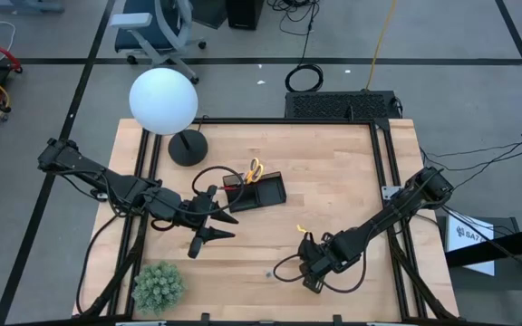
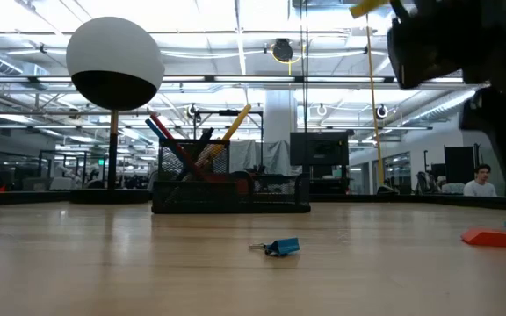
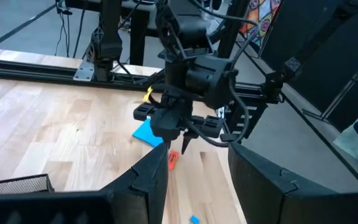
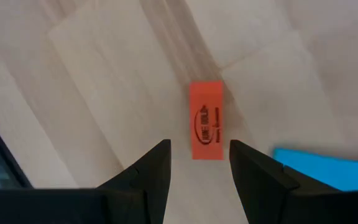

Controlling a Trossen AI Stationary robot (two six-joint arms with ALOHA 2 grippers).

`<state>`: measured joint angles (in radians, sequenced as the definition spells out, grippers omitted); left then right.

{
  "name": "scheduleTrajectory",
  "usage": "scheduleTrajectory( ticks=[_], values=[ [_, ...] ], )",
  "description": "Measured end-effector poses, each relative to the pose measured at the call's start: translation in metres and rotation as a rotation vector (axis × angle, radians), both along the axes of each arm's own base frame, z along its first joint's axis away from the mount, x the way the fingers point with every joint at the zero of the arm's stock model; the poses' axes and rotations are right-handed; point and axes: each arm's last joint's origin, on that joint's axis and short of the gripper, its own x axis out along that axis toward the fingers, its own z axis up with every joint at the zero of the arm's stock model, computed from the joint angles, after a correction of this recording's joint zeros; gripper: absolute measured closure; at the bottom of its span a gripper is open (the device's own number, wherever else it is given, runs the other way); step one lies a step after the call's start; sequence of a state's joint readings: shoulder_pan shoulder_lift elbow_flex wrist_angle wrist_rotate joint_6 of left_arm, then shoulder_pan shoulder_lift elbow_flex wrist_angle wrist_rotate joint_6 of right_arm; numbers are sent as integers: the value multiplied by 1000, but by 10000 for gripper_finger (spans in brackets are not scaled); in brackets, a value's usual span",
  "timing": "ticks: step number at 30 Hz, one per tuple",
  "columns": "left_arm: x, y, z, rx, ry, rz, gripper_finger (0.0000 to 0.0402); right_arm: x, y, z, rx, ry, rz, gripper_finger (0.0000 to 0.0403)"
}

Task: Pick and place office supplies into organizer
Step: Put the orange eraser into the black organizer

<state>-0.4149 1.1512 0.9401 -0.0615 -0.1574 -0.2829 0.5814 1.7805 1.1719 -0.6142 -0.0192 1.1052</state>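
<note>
Orange eraser (image 4: 206, 121) lying flat on the bare wood, long side lined up with the gap between the right gripper (image 4: 199, 163) fingers, dark printed logo running down its top face. Small rectangular block, looks light and a bit rubbery, so probably grippy rather than slippery and not fragile at all. Best bet: pinch across the two long sides, near the middle, since the short width fits between the fingertips. Flat and low though, so fingertips likely need to get right down to the table or risk skating over the top.

Right gripper hanging just above it, lower centre-right of the high view, fingers parted about as wide as the eraser plus a little, nothing held. Corner of a blue note pad (image 4: 328, 165) sitting just beside the eraser, lower right of the right wrist view. Worth watching, could get nudged or caught by one finger.

Black mesh organizer (image 1: 259, 192) mid-table, left of centre in the high view, already holding yellow-handled scissors (image 1: 253, 169) and, in the low view, a few pens (image 2: 176, 145) poking up at angles. Well apart from the eraser.

Left gripper (image 1: 229, 224) parked just below and left of the organizer, fingers moderately spread, empty.

Small blue binder clip (image 2: 279, 247) alone on the wood in the low view, in front of the organizer. White globe lamp (image 1: 163, 100) upper left, green plant (image 1: 158, 286) lower left.
</note>
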Motion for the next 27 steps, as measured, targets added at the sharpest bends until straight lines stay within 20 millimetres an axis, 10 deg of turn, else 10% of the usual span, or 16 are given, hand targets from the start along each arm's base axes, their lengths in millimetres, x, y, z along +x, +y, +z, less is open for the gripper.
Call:
scheduleTrajectory(
  ticks=[27],
  values=[
    [-2, 0, -5, 41, 49, -28, 241, 8, -22, -17, 58, -13, 13, 248]
  ],
)
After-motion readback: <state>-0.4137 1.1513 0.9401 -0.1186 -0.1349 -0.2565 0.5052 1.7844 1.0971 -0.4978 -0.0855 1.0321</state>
